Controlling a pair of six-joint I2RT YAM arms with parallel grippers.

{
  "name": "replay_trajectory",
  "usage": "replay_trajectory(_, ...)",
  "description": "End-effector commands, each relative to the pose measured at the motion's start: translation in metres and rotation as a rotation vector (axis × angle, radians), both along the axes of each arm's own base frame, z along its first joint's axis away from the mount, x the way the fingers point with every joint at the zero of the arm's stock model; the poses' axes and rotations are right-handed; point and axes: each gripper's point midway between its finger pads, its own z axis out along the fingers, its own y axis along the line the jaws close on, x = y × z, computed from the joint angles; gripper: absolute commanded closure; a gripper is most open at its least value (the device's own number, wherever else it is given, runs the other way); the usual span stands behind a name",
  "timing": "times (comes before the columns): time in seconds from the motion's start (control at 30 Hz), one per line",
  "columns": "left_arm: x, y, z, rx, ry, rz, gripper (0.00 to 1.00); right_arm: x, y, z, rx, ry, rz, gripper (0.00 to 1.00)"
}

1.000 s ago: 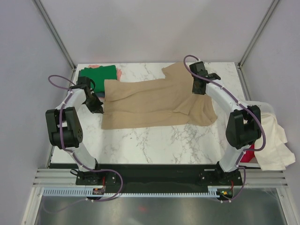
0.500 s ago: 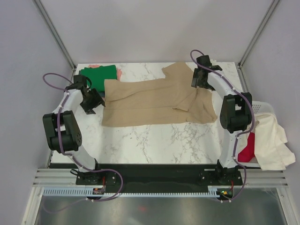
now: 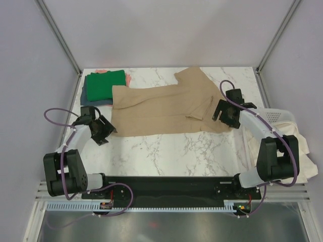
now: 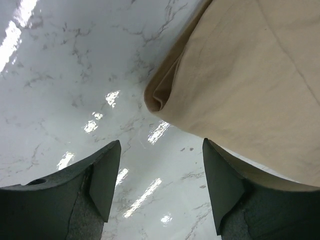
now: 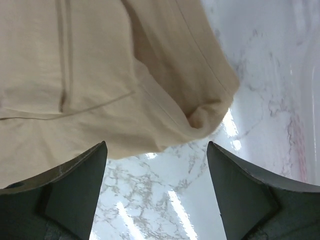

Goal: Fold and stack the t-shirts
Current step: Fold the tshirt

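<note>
**One corner apiece**

The tan t-shirt (image 3: 166, 108) lay on the table (image 3: 166, 148), long axis left to right. The left pincer (image 3: 102, 131) gaped empty just off its near-left corner. The right pincer (image 3: 225, 112) gaped empty at its near-right corner.

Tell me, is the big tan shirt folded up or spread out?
Partly folded. The tan shirt lies long across the table, but in the left wrist view its corner shows doubled layers, so it is folded over.
</note>
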Motion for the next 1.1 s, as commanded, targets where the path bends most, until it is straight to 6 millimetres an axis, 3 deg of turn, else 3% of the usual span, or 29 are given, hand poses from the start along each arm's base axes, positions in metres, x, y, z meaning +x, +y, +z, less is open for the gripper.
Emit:
replay_trajectory(0.0,0.019,-0.006,0.011,-0.072,-0.136,0.097,0.26,-0.009,-0.005,-0.015,0.051,-0.009,-0.054,0.12)
replay_trajectory(0.1,0.015,-0.003,0.003,-0.07,-0.141,0.134,0.27,-0.021,-0.018,-0.029,0.057,0.002,-0.1,0.17)
replay_trajectory(0.33,0.012,0.006,-0.01,-0.038,-0.154,0.202,0.28,-0.018,-0.025,-0.059,0.076,0.027,-0.127,0.31)
replay_trajectory(0.47,0.013,0.009,-0.019,-0.031,-0.15,0.233,0.29,-0.018,-0.054,-0.067,0.005,0.03,-0.204,0.42)
replay_trajectory(0.6,0.012,0.01,-0.029,-0.031,-0.148,0.259,0.29,-0.022,-0.069,-0.076,-0.056,0.042,-0.235,0.49)
replay_trajectory(0.87,0.023,0.006,-0.039,-0.08,-0.156,0.288,0.36,-0.037,-0.078,-0.098,-0.118,0.114,-0.231,0.9)
replay_trajectory(0.97,0.029,0.003,-0.041,-0.101,-0.173,0.281,0.55,-0.04,-0.073,-0.105,-0.092,0.13,-0.219,0.93)
replay_trajectory(1.0,0.028,-0.001,-0.041,-0.12,-0.177,0.267,0.71,-0.039,-0.072,-0.104,-0.084,0.124,-0.221,0.93)
replay_trajectory(1.07,0.032,-0.003,-0.036,-0.131,-0.21,0.259,0.83,-0.038,-0.068,-0.104,-0.065,0.121,-0.215,0.93)
